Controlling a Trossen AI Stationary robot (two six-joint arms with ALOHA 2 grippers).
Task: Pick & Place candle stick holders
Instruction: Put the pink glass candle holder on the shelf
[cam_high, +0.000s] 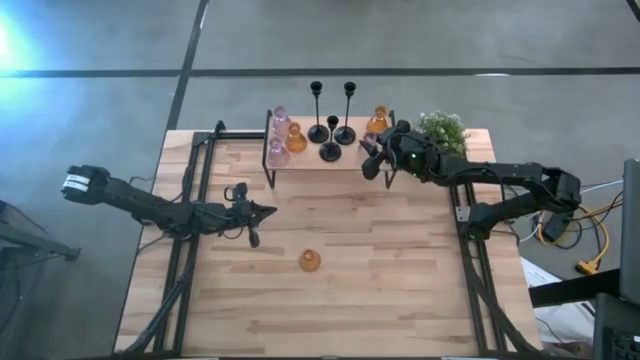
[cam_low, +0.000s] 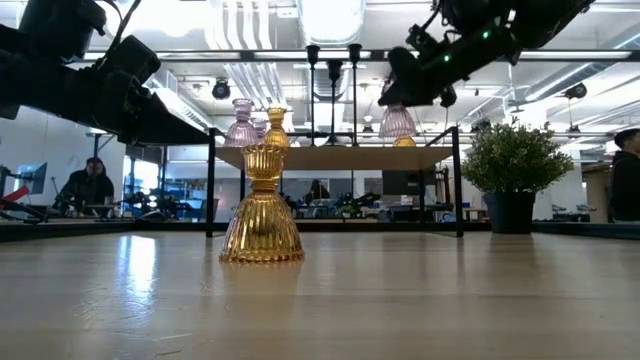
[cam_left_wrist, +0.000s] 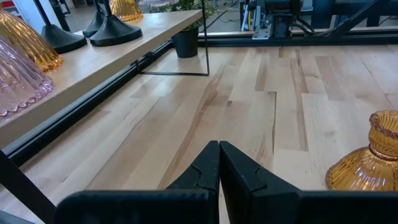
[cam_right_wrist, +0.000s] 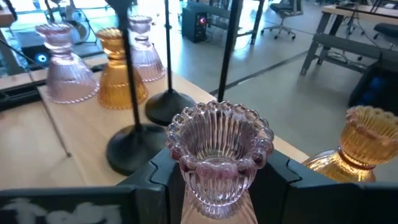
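My right gripper (cam_high: 374, 157) is over the right end of a raised wooden shelf (cam_high: 320, 160), shut on a pink glass holder (cam_right_wrist: 219, 155). On the shelf stand two pink holders and an amber one at the left (cam_high: 281, 136), three black stemmed holders (cam_high: 331, 128) in the middle, and an amber one (cam_high: 378, 122) at the right. Another amber holder (cam_high: 310, 261) stands on its flared base on the table; it also shows in the low view (cam_low: 262, 205). My left gripper (cam_high: 264, 211) is shut and empty, left of that holder. My right gripper pinches the pink holder's narrow neck (cam_right_wrist: 217, 183), just below its beaded cup, between its two fingers (cam_right_wrist: 155, 177). The fingers come about level from the table's right side. The holder is upright, cup up, its flared base (cam_low: 397, 122) just above the shelf top.
A small green potted plant (cam_high: 443, 130) stands right of the shelf, close to my right arm. The shelf has a thin black metal frame with legs (cam_low: 459, 180). Bare table lies around the lone amber holder. People show in the room beyond.
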